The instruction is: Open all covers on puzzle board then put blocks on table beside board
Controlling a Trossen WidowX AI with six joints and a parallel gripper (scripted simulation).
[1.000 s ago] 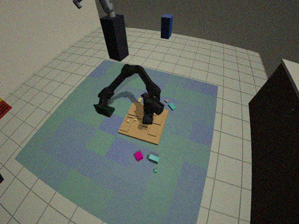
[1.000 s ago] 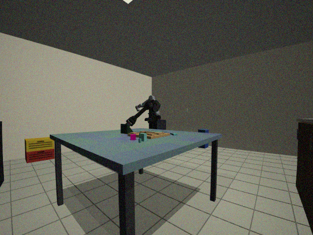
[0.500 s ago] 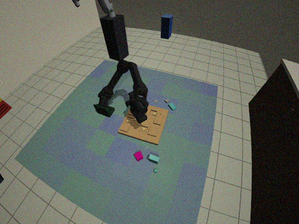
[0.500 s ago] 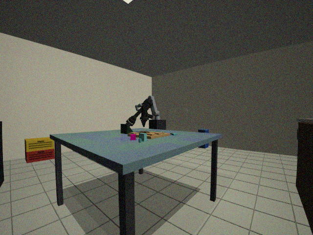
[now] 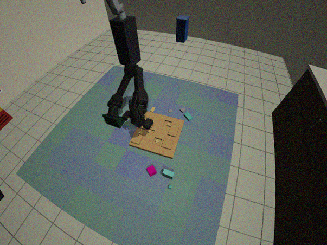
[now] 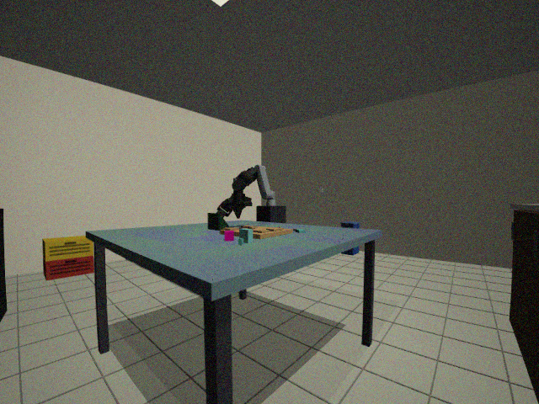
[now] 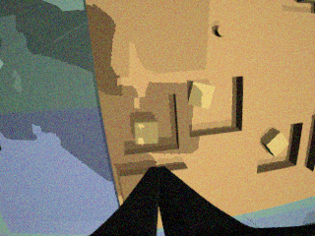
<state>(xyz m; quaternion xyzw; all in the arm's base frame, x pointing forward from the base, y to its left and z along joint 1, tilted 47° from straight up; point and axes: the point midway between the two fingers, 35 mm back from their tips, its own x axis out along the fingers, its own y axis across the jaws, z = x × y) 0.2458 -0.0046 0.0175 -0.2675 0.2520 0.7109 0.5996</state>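
My gripper (image 7: 157, 173) (image 6: 237, 216) is shut and empty. It hangs above the tan puzzle board (image 5: 151, 148) (image 7: 256, 59), near one side edge. In the wrist view a pale yellow block (image 7: 146, 133) sits in a shaded well just beyond the fingertips. A second pale block (image 7: 202, 94) (image 5: 148, 130) stands in the well beside it. A third pale block (image 7: 276, 143) (image 5: 157, 140) lies in a well to the right. In the top view another block (image 5: 168, 123) shows in a well farther over. The arm partly hides the board in the top view, and exact cover positions are hard to tell.
A yellow piece (image 5: 152, 109) lies beyond the board. A grey piece (image 5: 182, 110) and a teal block (image 5: 187, 116) are off its far corner. A magenta cube (image 5: 151, 170) (image 6: 228, 236), a teal block (image 5: 168, 173) (image 6: 246, 236) and a small teal cube (image 5: 170, 186) stand in front.
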